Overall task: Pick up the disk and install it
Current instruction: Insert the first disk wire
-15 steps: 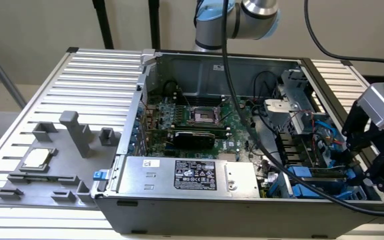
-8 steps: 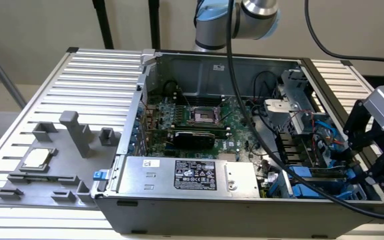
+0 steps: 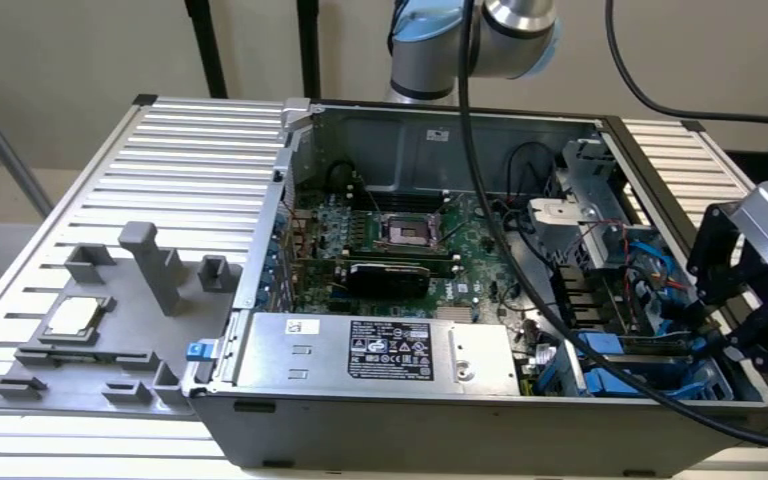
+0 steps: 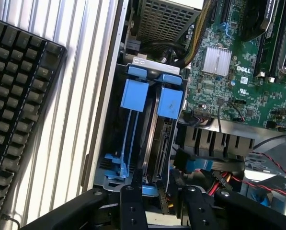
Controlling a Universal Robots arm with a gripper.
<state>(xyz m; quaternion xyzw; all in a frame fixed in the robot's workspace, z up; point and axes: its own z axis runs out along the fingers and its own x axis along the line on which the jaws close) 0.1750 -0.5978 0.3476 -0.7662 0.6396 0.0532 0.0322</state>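
My gripper [image 4: 162, 192] hangs over the drive bay in the corner of the computer case [image 3: 491, 430], on the exterior view's right. In the wrist view its two black fingers [image 4: 131, 203] stand partly open, one on each side of the near end of the disk [image 4: 160, 148]. A sliver of space shows on both sides, so I read it as not clamped on anything, and I cannot say whether either pad touches the frame.

The disk sits inside the bay, standing on edge, with its narrow side turned up toward my camera and its broad faces upright. Its long axis runs straight away from the fingers toward the perforated metal box [image 4: 166, 21]. The end with the blue tab [image 4: 170, 103] points at that box, and the other end lies between my fingers.

Just beside it, in the next slot on the side toward the slatted table [image 4: 85, 72], stands a second blue carrier [image 4: 133, 96], parallel to the disk and looking like bare rails.

On the disk's other side is a blue cable plug [image 4: 195, 163], with red wires [image 4: 257, 160] beyond it. Further in is the green motherboard [image 4: 243, 72] with its small silver heatsink [image 4: 216, 60].

A black keyboard [image 4: 18, 96] lies on the table outside the case. In the exterior view, a grey fixture tray [image 3: 77, 385] carrying a square silver chip [image 3: 71, 318] sits well away on the left.
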